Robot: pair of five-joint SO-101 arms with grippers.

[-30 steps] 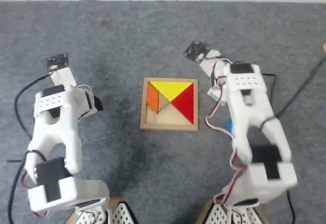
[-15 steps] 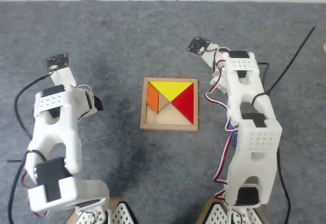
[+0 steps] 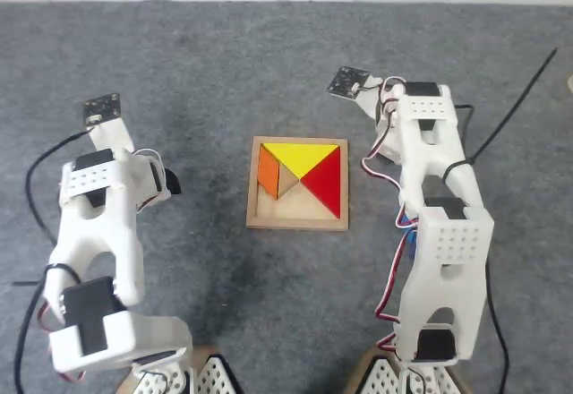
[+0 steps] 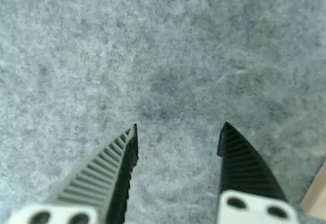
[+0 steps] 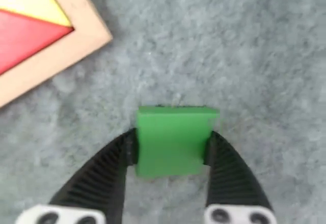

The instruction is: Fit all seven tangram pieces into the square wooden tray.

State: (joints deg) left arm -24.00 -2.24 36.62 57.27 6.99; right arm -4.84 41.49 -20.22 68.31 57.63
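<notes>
Right wrist view; green piece (image 5: 173, 142) inside right gripper (image 5: 171, 134)

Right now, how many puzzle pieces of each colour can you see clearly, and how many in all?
yellow piece: 1
red piece: 1
orange piece: 1
green piece: 1
Total: 4. Three lie in the tray, and the green one is between the fingers of the right gripper.

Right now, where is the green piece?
In the right wrist view, the green piece is between the fingers of the right hand, on the grey carpet just off a corner of the wooden tray.
</notes>
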